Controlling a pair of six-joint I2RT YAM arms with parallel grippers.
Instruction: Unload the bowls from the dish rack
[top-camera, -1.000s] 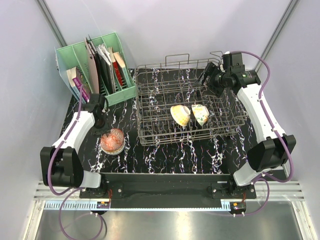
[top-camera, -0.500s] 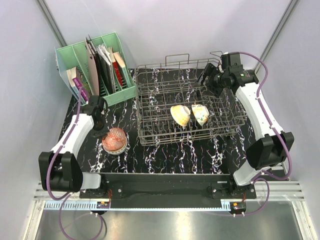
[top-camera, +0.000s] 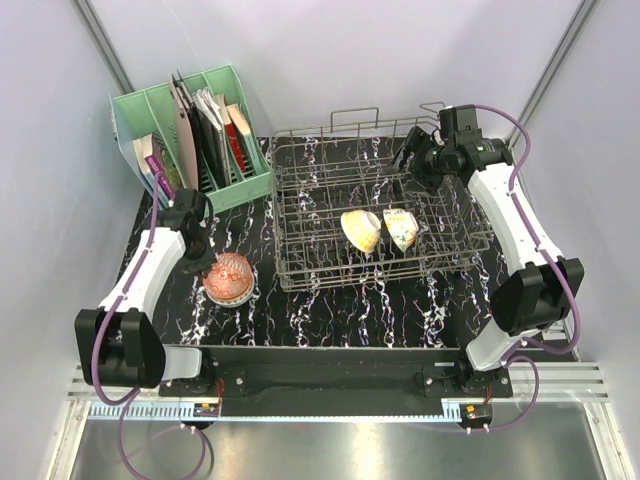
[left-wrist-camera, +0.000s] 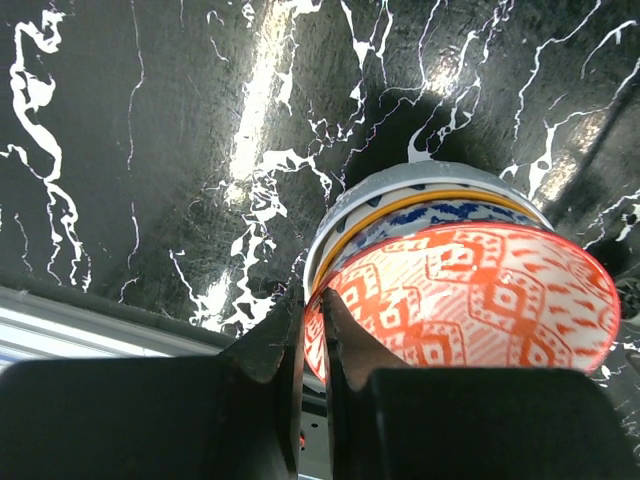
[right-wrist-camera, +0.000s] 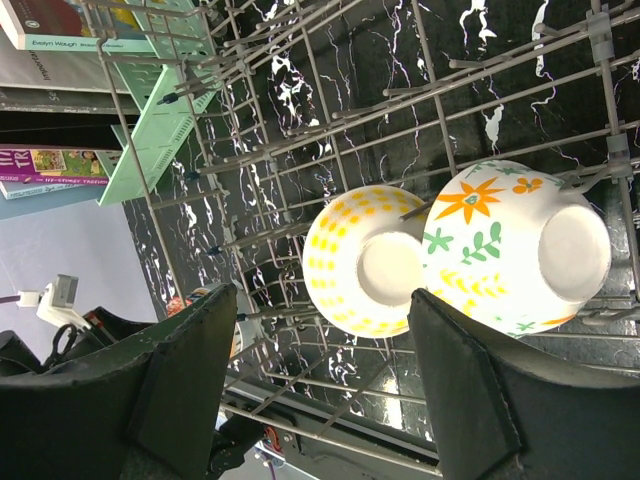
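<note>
Above the dish rack's (top-camera: 310, 210) far-right corner, right hand (top-camera: 416, 158), jaws parted

Table (top-camera: 330, 305): glossy black top with white marble veining.
File holder (top-camera: 135, 115): mint-green plastic, slotted, standing at the table's far left corner.
Books (top-camera: 205, 130): several thin volumes and folders upright in the holder's slots, some leaning.
Purple-spined book (top-camera: 158, 165): at the holder's left end, tilted.
</note>
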